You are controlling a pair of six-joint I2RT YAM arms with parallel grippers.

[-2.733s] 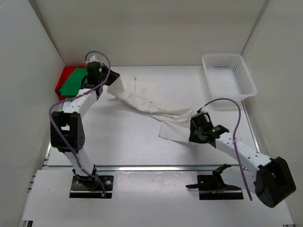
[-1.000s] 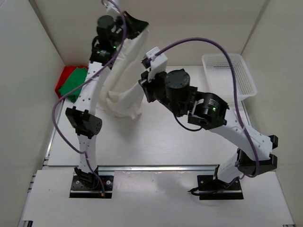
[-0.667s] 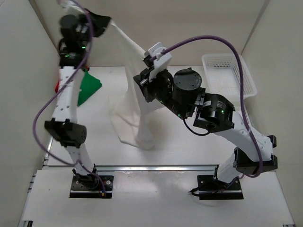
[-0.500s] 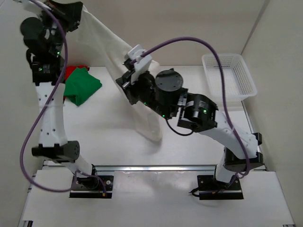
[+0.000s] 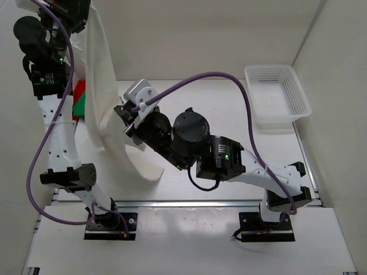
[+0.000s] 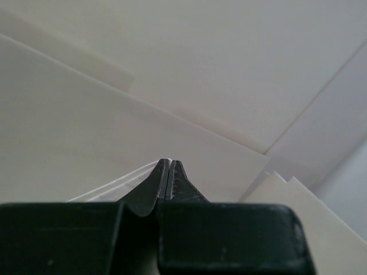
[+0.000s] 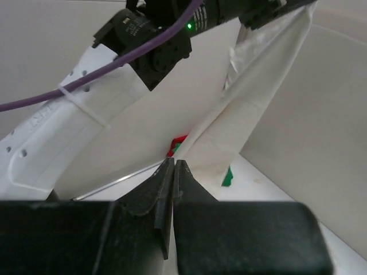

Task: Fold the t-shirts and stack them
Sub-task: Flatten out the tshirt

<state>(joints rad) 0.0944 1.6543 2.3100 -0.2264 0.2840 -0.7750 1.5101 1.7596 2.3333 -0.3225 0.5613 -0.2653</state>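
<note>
We see the left pincer (image 6: 168, 167) raised high at the far left, well above the desk (image 5: 200, 97). Its jaws are pressed together on a thin edge of the white shirt (image 5: 98, 86). From there the shirt hangs down in a long, narrow drape.

The right pincer (image 7: 174, 166) reaches across to the left side, lower than the left one. Its jaws are closed tight on another part of the same shirt. In the right wrist view the cloth runs taut from these jaws up to the left pincer. Below the right pincer the shirt falls in a loose fold toward the near left of the desk. We cannot tell whether its end touches the surface.

The red shirt (image 5: 79, 89) and the green shirt (image 5: 80, 107) lie bunched together at the far left of the desk, touching, partly hidden by the hanging cloth. The basket (image 5: 298, 91) sits at the far right corner, well apart from all three shirts.
</note>
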